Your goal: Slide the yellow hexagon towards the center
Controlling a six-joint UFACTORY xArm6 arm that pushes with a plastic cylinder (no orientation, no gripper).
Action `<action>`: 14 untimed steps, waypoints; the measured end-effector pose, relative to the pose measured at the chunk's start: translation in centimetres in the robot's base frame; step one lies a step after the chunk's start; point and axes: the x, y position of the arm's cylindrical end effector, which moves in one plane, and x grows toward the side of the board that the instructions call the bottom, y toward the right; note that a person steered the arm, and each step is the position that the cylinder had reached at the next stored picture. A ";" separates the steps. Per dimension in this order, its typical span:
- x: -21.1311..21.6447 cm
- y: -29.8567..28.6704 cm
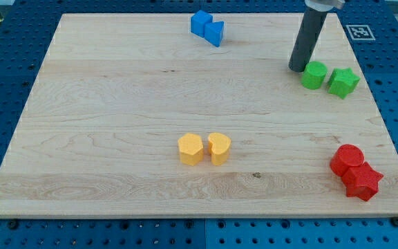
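The yellow hexagon (190, 149) lies on the wooden board a little below the board's middle. A yellow heart-shaped block (219, 147) sits just to its right, almost touching it. My tip (297, 68) is at the view's upper right, far from the yellow blocks, right beside the left side of a green round block (314, 75).
A green star (343, 82) sits right of the green round block. Two blue blocks (206, 27) sit together at the top edge. A red round block (347, 160) and a red star (363, 181) sit at the lower right corner. The board's edge (185, 217) runs along the bottom.
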 end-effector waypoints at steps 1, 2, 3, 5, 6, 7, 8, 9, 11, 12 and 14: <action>0.1 -0.2; 1.5 -4.2; 6.3 -7.7; 17.8 -9.3; 22.0 -9.4; 24.2 -12.9; 24.2 -16.0; 23.7 -16.1; 19.2 -21.5; 16.5 -22.2; 17.7 -22.6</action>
